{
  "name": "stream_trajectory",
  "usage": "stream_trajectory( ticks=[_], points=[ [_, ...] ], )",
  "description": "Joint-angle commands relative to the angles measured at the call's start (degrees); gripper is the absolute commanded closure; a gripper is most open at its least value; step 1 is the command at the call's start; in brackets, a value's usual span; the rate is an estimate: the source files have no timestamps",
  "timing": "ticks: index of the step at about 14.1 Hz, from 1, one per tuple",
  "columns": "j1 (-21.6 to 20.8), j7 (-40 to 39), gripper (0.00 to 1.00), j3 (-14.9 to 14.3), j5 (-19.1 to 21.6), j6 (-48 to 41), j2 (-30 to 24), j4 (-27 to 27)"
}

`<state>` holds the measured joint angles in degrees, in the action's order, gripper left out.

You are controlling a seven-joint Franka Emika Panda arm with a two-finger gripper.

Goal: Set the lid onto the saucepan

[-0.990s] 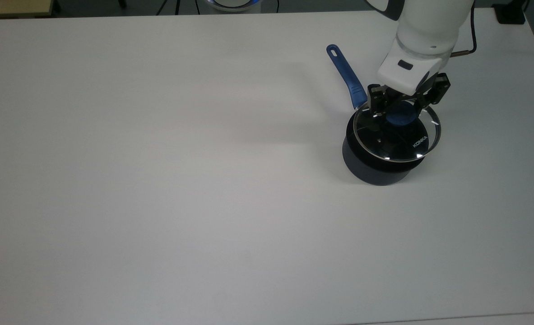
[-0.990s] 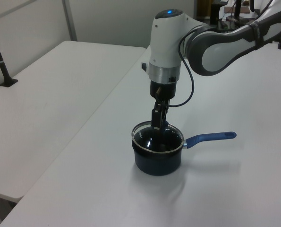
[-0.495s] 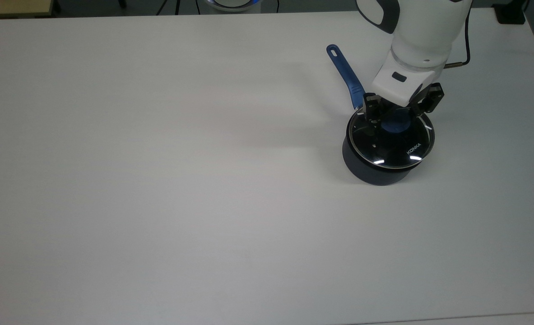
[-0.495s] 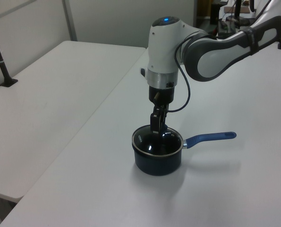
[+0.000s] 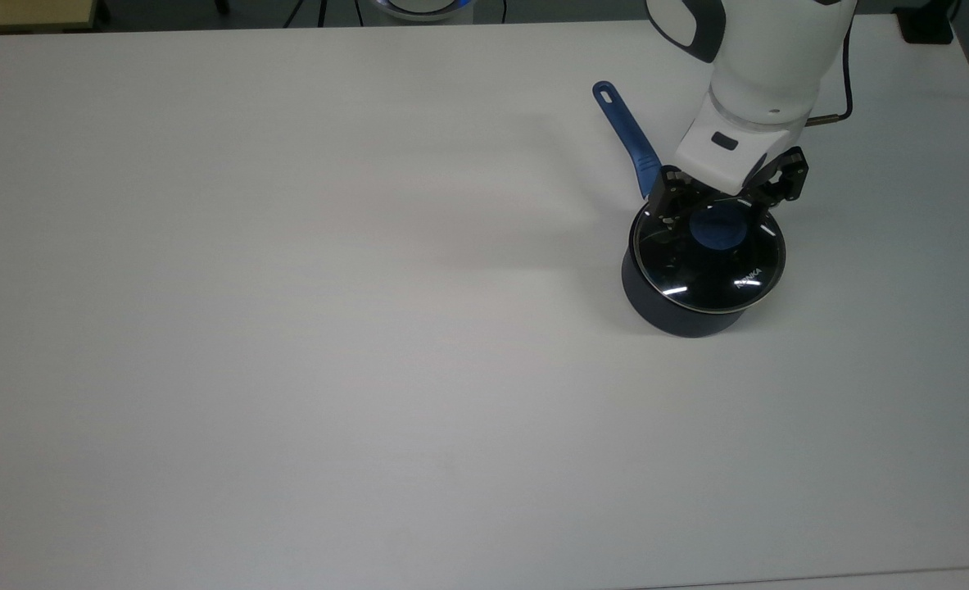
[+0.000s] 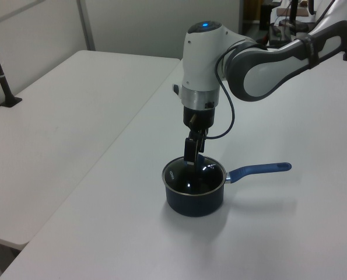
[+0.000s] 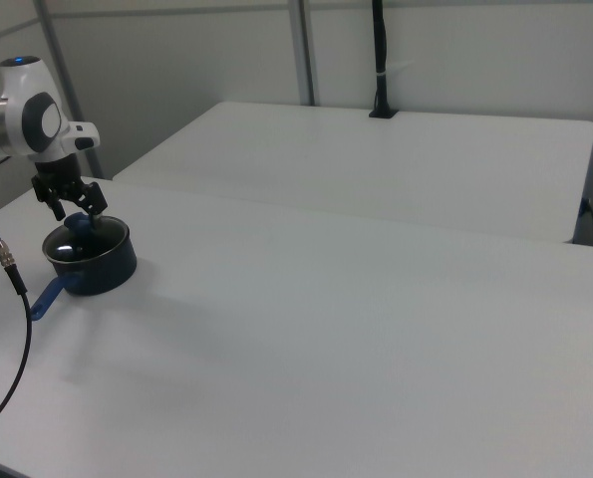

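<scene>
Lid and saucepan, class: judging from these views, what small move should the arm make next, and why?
Probably lift the gripper straight up. The lid appears to sit level on the saucepan, and the fingers stand spread on either side of the blue knob, so the placing looks done.

Top view: overhead, steep down, table (image 5: 287, 328) wide. Left view: oblique, mid-range, gripper (image 6: 193, 162) near centre. Right view: oblique, farther off, gripper at the right view's far left. All three share saucepan (image 5: 681, 315) beneath the jaws.
</scene>
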<state>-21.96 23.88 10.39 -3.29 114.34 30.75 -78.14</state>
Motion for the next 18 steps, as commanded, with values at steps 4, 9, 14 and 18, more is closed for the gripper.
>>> stream_trajectory(
  ticks=[4, 9, 14, 18],
  points=[
    [5.50, 1.17, 0.00, -0.28, -0.84, -4.71, -8.31, -0.51],
    [20.80, -2.60, 0.00, -1.24, -0.84, -15.71, -27.74, -12.03],
    [19.76, -13.65, 0.00, -14.61, -0.05, -16.96, -34.69, -18.16],
    [23.45, -21.66, 0.00, -14.70, 1.08, -17.13, -35.49, -18.19]
  ],
)
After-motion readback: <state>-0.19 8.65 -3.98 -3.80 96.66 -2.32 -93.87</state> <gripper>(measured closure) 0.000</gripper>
